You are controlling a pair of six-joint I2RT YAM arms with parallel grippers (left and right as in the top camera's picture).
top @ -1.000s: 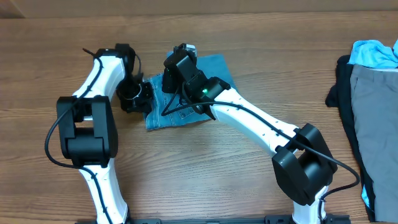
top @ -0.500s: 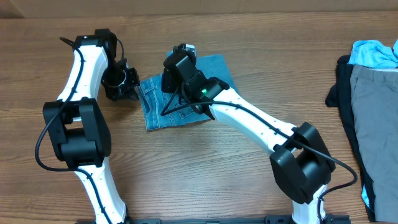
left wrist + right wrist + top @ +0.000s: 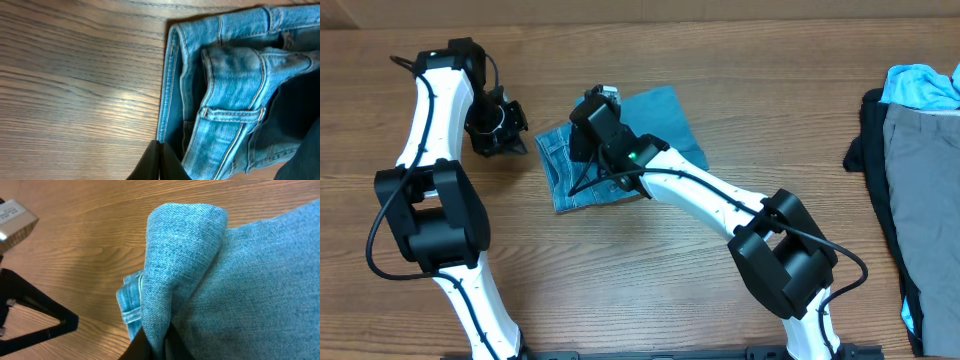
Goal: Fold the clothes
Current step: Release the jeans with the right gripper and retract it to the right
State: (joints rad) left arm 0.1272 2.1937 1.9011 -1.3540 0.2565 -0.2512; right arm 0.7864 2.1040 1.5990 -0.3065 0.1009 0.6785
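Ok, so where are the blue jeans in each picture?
Overhead: the jeans lie folded near the middle, a bit left, partly under the right arm.
Left wrist: the jeans fill the right half.
Right wrist: the jeans fill the centre and right, bunched into a raised fold.
Shared landmark: the wooden table, bare just left of the jeans in every view.

folded blue jeans (image 3: 665,118) lie on the wooden table (image 3: 620,290). the right gripper (image 3: 588,138) sits over their left part; the left gripper (image 3: 502,128) is just left of them, apart. sky-blue, grey and black clothes (image 3: 920,170) are piled at the right edge.
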